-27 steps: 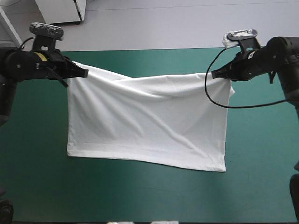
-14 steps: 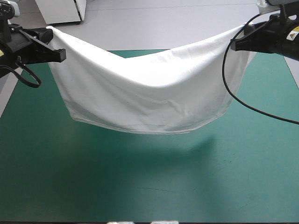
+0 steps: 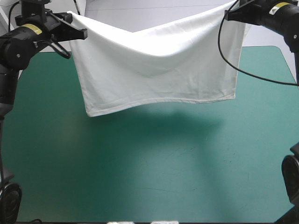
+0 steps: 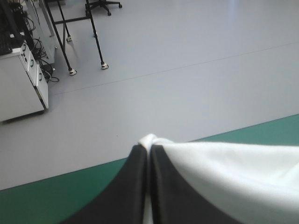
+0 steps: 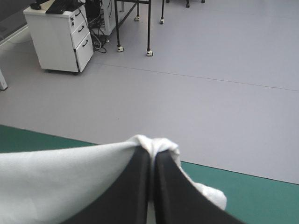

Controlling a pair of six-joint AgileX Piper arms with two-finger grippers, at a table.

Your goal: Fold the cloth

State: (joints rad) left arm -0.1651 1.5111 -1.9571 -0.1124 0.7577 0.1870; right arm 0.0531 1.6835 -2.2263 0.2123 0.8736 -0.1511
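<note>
The white, rectangular cloth is held in the air above the far half of the desk with the teal-green cover (image 3: 149, 168), stretched as a hanging sheet between the two arms. The left end effector of two broad black fin-shaped fingers (image 3: 82, 33) is clamped on the upper left corner, and the matching right end effector (image 3: 230, 15) on the upper right corner. Each is all but closed, with only cloth between the fingers. The top edge sags in the middle, and the lower hem hangs clear of the desk, seemingly lower at the left.

Only a small tuft is pinched at each corner, so a corner could be pulled free if the arms are spread further or swung sharply, and the cloth would then drop in a heap. If the hem is set down while uneven, a skewed fold line is likely, and the central sag could be trapped as a crease.

The whole spread, the hem and the shadow on the desk are shown only in the high view, where the depth of each grip cannot be judged. In the wrist views a little bunch of cloth is seen just past each pair of fingertips, and beside the right end effector a loose lobe is seen hanging. The hem is not shown there.
</note>
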